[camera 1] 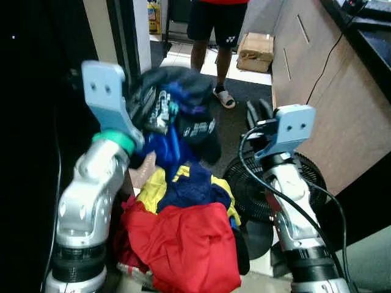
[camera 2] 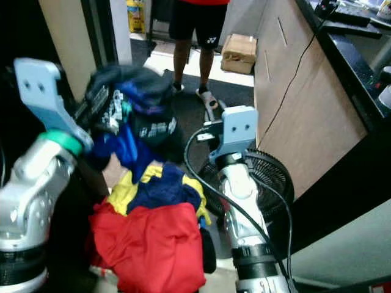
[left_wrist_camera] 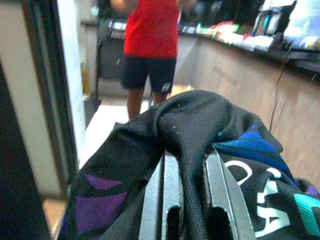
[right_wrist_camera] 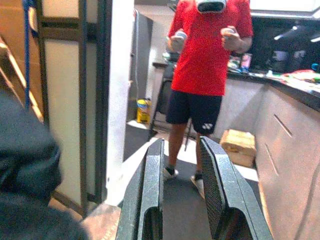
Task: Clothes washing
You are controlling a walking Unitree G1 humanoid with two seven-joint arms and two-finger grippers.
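A black jersey with blue and purple patches and white lettering [camera 1: 180,104] hangs lifted over a pile of clothes. My left gripper [left_wrist_camera: 192,167] is shut on it, the cloth draped over both fingers [left_wrist_camera: 165,190]. The pile below holds a red garment [camera 1: 189,244] and a navy and yellow one [camera 1: 195,186]. My right gripper [camera 1: 258,113] is raised to the right of the lifted jersey. It stands open with nothing between its fingers [right_wrist_camera: 150,185], which point toward the person ahead.
A person in a red shirt and dark shorts [camera 1: 217,24] stands ahead on the dark floor. A black floor fan [camera 1: 247,192] lies under my right arm. Wooden cabinets [camera 1: 330,91] run along the right, with a cardboard box [camera 1: 256,52] beside them. A door frame [camera 1: 131,36] rises on the left.
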